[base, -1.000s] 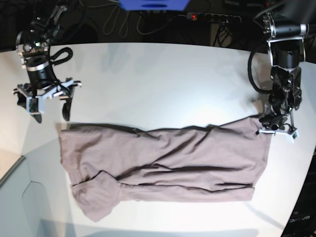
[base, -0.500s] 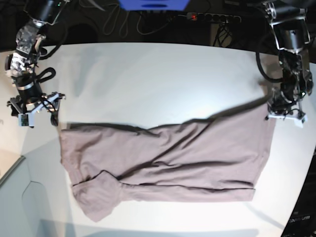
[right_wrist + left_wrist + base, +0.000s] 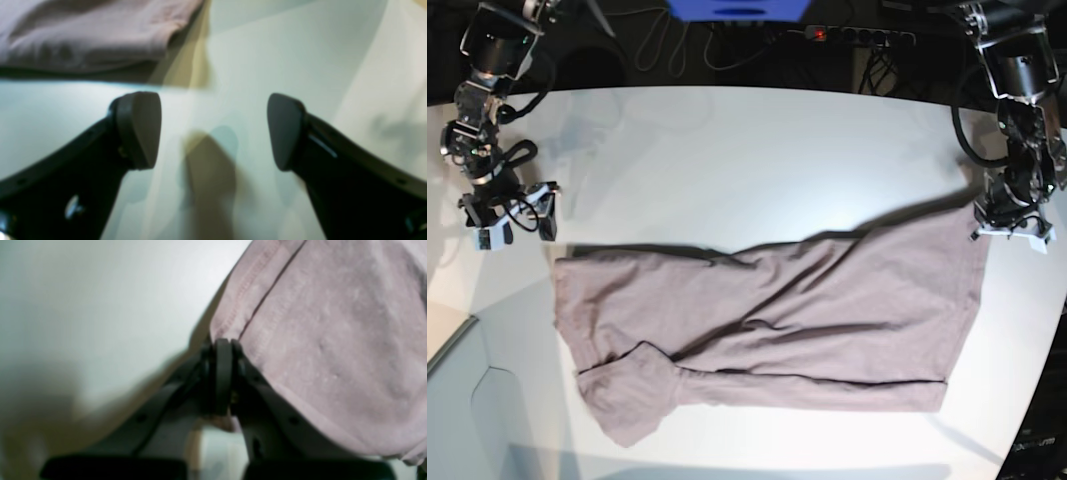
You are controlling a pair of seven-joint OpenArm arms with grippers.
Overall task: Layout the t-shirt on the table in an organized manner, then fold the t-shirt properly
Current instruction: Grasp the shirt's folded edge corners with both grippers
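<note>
The mauve t-shirt (image 3: 777, 320) lies spread across the white table (image 3: 757, 150), creased, with a sleeve (image 3: 622, 395) folded at the lower left. My left gripper (image 3: 1010, 228) is shut on the shirt's far right corner; in the left wrist view the closed fingertips (image 3: 223, 350) pinch the stitched hem of the shirt (image 3: 333, 340). My right gripper (image 3: 512, 228) is open and empty, just off the shirt's upper left corner. In the right wrist view the gripper (image 3: 213, 130) hangs over bare table, with the shirt's edge (image 3: 83, 33) beyond it.
A power strip (image 3: 857, 35) and cables lie behind the table's back edge, beside a blue object (image 3: 737, 8). The table's curved edge runs down the left side (image 3: 457, 335) and down the far right, near the left arm.
My left gripper has drawn the shirt's right corner up and to the right, stretching the upper edge. My right arm has moved down, toward the shirt's upper left corner.
</note>
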